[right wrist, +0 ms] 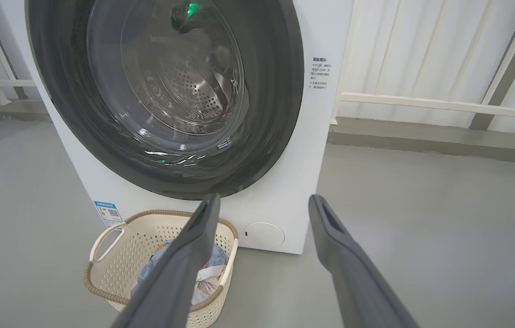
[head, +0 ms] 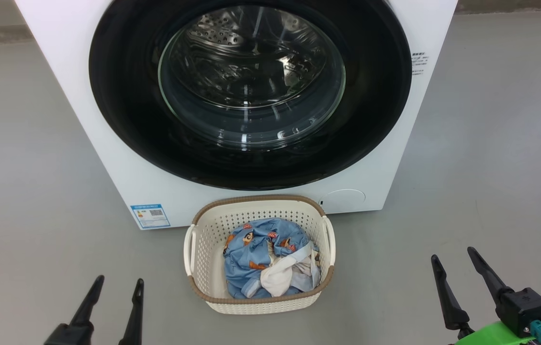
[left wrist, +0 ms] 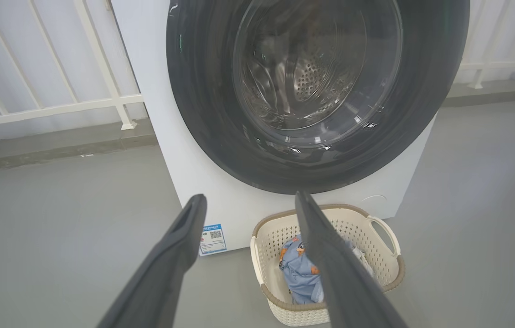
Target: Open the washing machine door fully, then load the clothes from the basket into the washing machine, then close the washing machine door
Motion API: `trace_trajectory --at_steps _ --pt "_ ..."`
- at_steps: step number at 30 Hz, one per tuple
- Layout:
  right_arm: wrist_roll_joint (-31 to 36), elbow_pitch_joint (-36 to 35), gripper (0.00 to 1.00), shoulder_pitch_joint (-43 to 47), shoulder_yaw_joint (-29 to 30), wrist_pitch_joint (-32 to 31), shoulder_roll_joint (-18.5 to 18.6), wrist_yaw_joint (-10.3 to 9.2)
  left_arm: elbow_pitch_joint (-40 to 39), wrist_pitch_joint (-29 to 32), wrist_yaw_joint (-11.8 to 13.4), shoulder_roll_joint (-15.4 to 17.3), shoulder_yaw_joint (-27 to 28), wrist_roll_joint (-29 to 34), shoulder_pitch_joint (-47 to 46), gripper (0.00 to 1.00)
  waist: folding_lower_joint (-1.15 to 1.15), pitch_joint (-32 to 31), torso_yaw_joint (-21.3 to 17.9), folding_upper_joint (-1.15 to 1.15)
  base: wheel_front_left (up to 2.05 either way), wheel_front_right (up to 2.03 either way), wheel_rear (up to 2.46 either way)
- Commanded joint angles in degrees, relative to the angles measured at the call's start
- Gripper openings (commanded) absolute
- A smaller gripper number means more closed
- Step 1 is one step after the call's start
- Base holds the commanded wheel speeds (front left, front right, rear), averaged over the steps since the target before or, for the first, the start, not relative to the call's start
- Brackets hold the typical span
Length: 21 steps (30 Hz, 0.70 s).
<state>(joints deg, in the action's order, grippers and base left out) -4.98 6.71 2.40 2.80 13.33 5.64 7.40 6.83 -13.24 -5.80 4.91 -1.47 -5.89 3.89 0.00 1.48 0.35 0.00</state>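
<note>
A: State the position of the largest unit.
B: The washing machine (head: pixel 122 182) stands on the floor (head: pixel 36 239), facing the robot. Its round black door (head: pixel 122 96) lies flat against the front. The steel drum shows through the glass.
A: Locate the load.
B: The basket (head: pixel 258 197) sits on the floor just in front of the machine, below the door's lower edge. The clothes (head: pixel 251 258) lie inside it: blue printed fabric with a white piece on top.
A: Report the hands.
B: The left hand (head: pixel 120 279) is low, to the left of the basket, fingers apart and holding nothing. The right hand (head: pixel 452 253) is farther off on the basket's right, fingers likewise apart and empty. Both point toward the machine. Neither touches the basket, the clothes or the door. The basket lies between them, nearer the left hand.
</note>
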Motion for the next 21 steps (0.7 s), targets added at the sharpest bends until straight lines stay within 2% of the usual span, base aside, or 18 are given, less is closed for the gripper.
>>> trace_trajectory --at_steps 1,5,21 --pt "2.7 -2.0 1.00 -0.6 -1.1 1.1 0.6 0.09 -2.0 -1.2 0.3 1.1 1.6 2.6 -0.4 1.00 0.00 0.0 0.0 0.00 0.00 0.00 0.00" --pt "5.2 -2.5 1.00 -0.6 -1.1 1.7 0.8 0.09 -2.6 -1.8 0.2 1.1 1.5 5.1 0.1 1.00 0.00 0.2 0.0 0.00 0.00 0.00 0.00" --pt "5.4 -2.6 1.00 -0.8 -1.2 1.7 1.3 0.09 -2.7 -1.8 0.0 0.8 2.4 4.9 1.5 1.00 0.00 0.1 0.9 0.00 0.00 0.00 0.00"
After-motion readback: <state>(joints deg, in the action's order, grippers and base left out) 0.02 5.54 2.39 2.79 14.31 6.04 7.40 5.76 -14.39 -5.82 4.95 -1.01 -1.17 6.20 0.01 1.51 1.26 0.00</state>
